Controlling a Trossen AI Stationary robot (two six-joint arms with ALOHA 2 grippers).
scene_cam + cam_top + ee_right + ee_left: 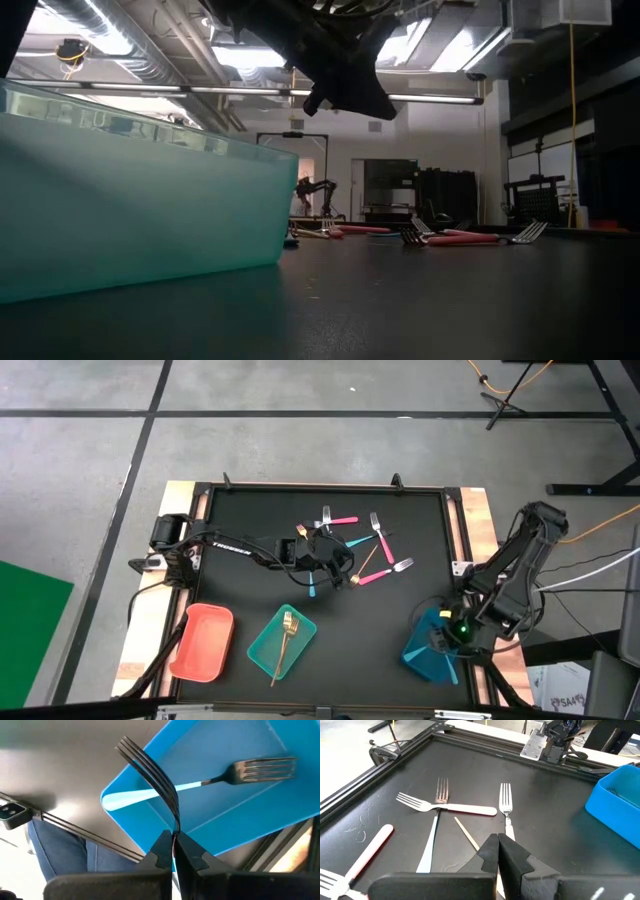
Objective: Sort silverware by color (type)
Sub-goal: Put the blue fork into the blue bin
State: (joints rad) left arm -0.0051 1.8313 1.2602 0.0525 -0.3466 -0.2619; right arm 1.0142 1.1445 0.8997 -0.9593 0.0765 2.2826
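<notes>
1. Over the blue tray [280, 795], the right gripper [172, 851] pinches a fork [150, 770], its handle hidden.
2. Mid-table, the left gripper [499, 851] is closed above scattered silverware [372, 550]; any hold is unclear.

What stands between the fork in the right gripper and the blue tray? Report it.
Nothing visible. The right gripper holds the fork directly over the blue tray, with open air between them. One blue-handled fork lies inside. The left gripper is over the loose silverware mid-table.

From overhead one camera looked straight down on the tabletop [400, 620]; another sat low beside the teal tray [130, 200]; only the first saw it.
</notes>
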